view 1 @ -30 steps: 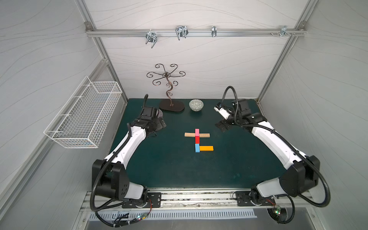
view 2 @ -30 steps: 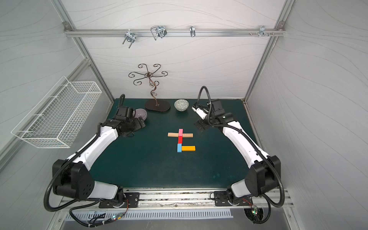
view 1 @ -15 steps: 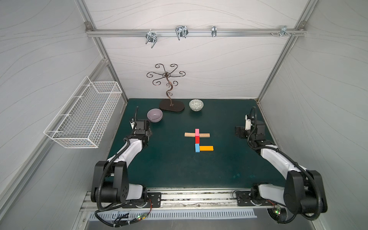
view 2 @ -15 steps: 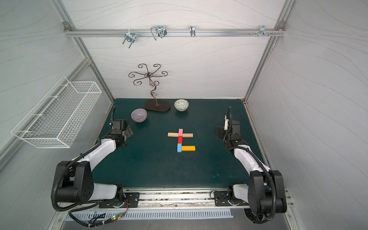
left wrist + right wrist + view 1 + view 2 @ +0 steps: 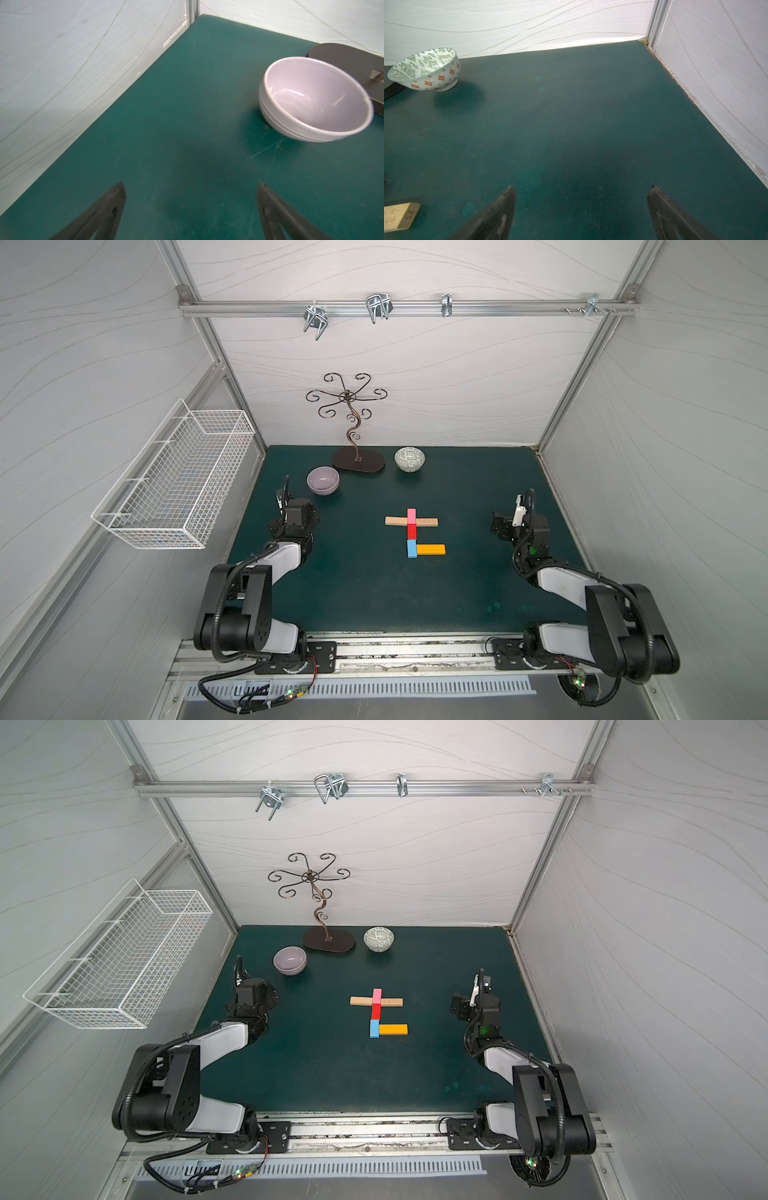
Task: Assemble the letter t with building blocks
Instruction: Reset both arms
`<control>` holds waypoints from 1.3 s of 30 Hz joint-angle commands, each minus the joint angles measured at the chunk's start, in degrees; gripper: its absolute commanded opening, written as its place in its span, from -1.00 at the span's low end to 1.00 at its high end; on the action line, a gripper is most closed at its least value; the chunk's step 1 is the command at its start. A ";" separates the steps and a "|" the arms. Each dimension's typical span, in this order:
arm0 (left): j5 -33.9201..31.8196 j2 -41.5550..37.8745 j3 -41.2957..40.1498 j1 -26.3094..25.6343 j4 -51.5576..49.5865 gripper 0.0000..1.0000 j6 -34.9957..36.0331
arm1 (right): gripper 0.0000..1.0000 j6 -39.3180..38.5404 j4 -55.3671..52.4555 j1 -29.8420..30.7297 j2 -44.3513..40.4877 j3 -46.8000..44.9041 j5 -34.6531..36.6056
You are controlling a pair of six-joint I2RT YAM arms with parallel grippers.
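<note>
Both top views: dark green surface (image 5: 374,593) in white-walled booth, letter t (image 5: 411,531) flat mid-surface, lilac bowl (image 5: 323,480) at its 11 o'clock, wire basket (image 5: 174,485) on 9 o'clock wall, left wrist: left hand (image 5: 190,185) spread, empty, right wrist: right hand (image 5: 583,188) spread, empty, over bare surface

Green table (image 5: 374,597): building blocks (image 5: 412,531), bowls (image 5: 323,480), stand (image 5: 358,460).

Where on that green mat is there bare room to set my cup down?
Widest: the strip between the letter t and the front rail. Also the far corner between the patterned bowl and the right gripper. Crowded: the back left, where purple bowl and wire stand sit near the left gripper.
</note>
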 commanded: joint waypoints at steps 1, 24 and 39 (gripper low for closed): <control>-0.88 2.40 -1.40 0.80 10.72 0.99 1.72 | 0.98 -1.47 11.36 -0.45 3.40 -1.37 0.26; 8.87 5.80 -8.72 -1.22 28.67 1.00 9.34 | 0.99 -5.47 7.57 -2.41 15.67 6.77 -16.45; 8.36 5.68 -9.03 -1.55 29.30 1.00 9.54 | 0.99 -5.75 7.35 -2.22 15.47 6.74 -16.05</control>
